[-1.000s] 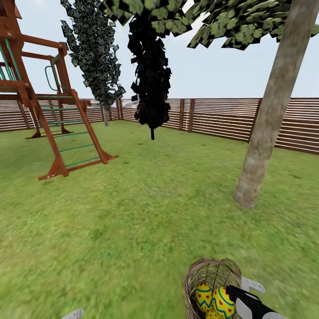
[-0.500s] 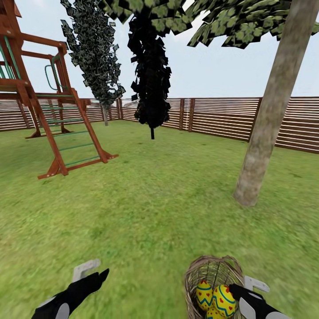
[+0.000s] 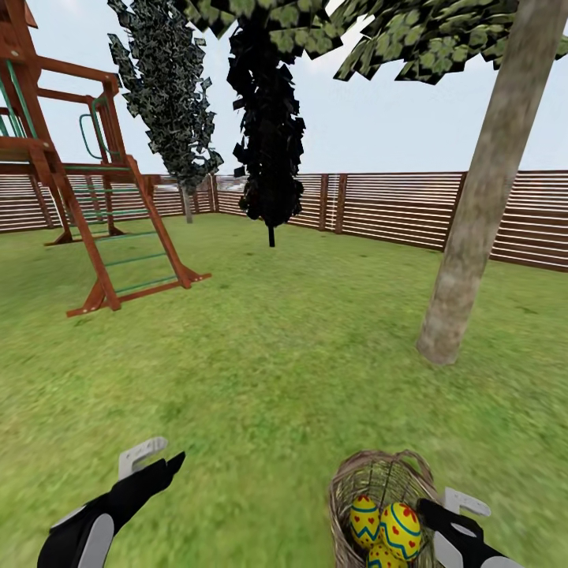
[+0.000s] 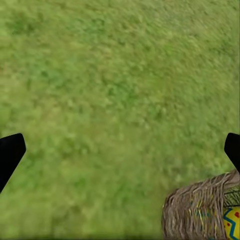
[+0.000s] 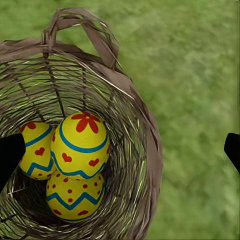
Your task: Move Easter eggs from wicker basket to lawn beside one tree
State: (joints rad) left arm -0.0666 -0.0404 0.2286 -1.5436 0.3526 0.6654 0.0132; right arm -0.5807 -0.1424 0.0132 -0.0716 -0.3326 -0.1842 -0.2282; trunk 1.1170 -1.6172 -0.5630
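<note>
1. All three eggs [image 5: 79,145] lie in the basket [image 5: 142,150], which stands on the lawn [image 3: 260,371] low in the head view — none is out yet.
2. The right gripper [image 5: 120,150] hangs above the basket's near right rim, jaws spread wide and empty; in its wrist view one fingertip [image 5: 10,152] sits over the basket's inside beside the eggs, the other [image 5: 232,149] over grass outside the wall.
3. So the rim runs between the jaws, and the eggs lie off toward the inside finger, below the gripper. By my judgement the hand must shift that way before it goes down, or it will straddle the wicker.
4. The top egg, the one with the red flower, rests on the other two with its long axis roughly upright; it looks the easiest to take first.
5. The left gripper [image 3: 154,465] is also open and empty, over bare grass well to the basket's left — the right arm is clearly nearer.
6. The basket's loop handle [image 5: 85,30] stands on the far rim, away from the likely path.
7. The tree [image 3: 473,237] rises ahead and to the right, with open grass all the way from basket to trunk foot.
</note>
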